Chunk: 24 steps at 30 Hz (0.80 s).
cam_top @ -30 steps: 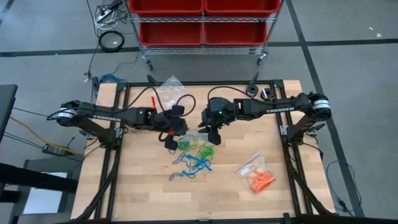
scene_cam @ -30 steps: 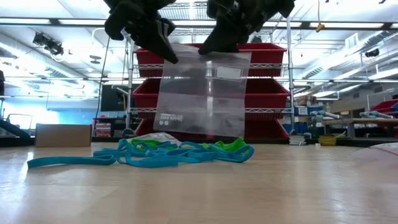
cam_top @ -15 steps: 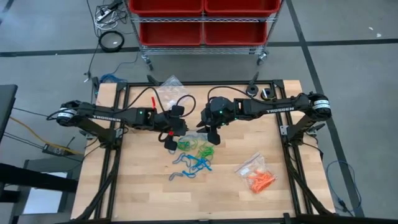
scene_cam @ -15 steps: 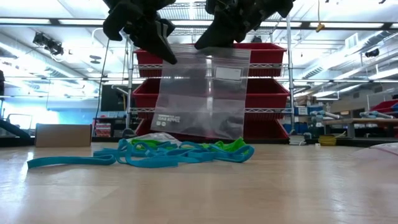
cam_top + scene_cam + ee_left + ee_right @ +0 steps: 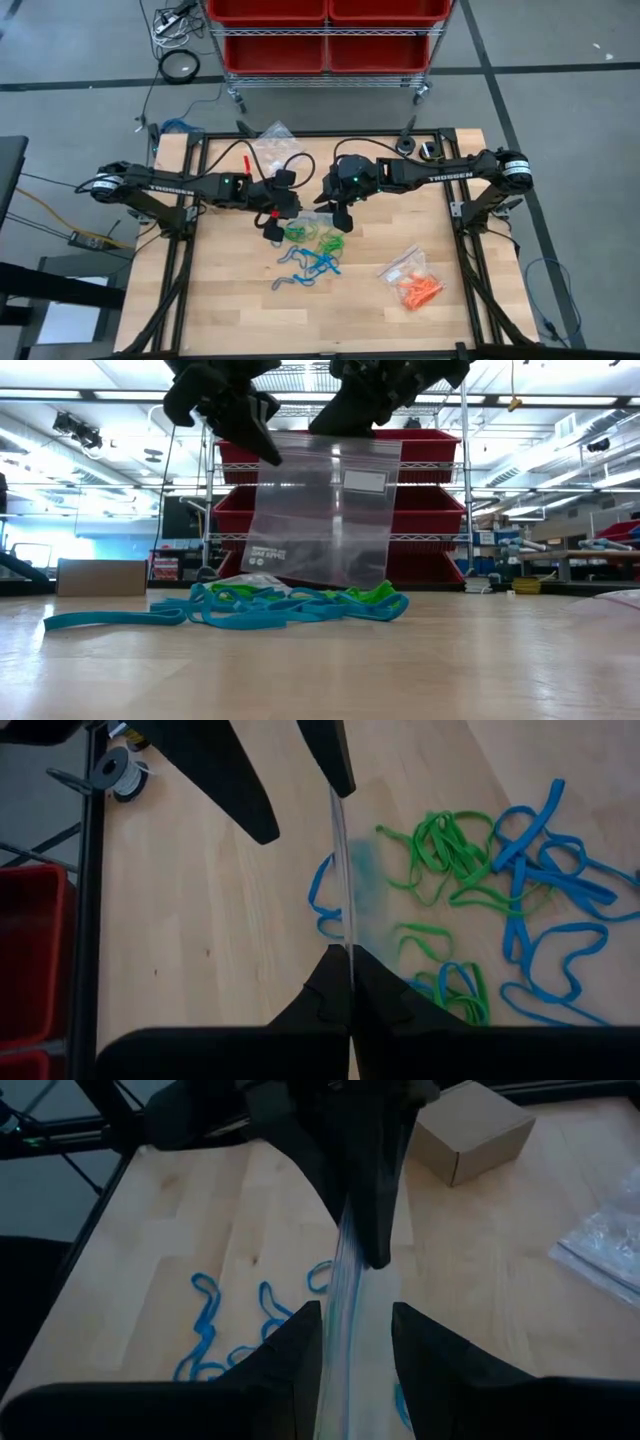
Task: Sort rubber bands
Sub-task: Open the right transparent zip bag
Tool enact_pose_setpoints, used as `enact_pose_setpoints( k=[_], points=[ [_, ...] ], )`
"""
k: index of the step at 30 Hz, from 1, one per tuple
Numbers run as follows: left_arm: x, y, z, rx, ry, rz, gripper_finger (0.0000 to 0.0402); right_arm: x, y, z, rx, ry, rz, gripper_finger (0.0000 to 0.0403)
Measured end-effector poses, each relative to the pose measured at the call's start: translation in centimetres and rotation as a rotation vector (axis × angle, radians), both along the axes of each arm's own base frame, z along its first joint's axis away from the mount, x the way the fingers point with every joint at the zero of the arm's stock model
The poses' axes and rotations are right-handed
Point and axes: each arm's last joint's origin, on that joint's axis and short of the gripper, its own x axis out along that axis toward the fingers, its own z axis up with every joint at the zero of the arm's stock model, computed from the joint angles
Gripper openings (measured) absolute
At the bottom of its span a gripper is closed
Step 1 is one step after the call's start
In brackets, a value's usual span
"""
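The wooden table is taken as the landmark here. Parked just past its far edge is a rack of red bins. Above the middle of the table a clear plastic bag is held up in the air by the left arm, hanging just over the bands. The left gripper is clamped tight on the bag's top corner, and the right gripper is positioned near the middle of the top edge with the bag's edge seen between its part-spread fingers. The rubber bands are piled loose on the table's middle, blue and green tangled together. Orange bands are found in a second bag near the table's right front.
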Motion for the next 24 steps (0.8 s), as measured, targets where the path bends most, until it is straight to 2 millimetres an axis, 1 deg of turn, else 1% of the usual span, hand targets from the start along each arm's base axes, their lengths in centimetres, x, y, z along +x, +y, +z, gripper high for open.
enact_pose_setpoints(
  k=[24],
  points=[
    [-0.01,-0.21,-0.01,-0.001,0.001,-0.006,0.0,-0.02,-0.12,-0.02,-0.027,0.002,-0.012,0.0111]
  ],
)
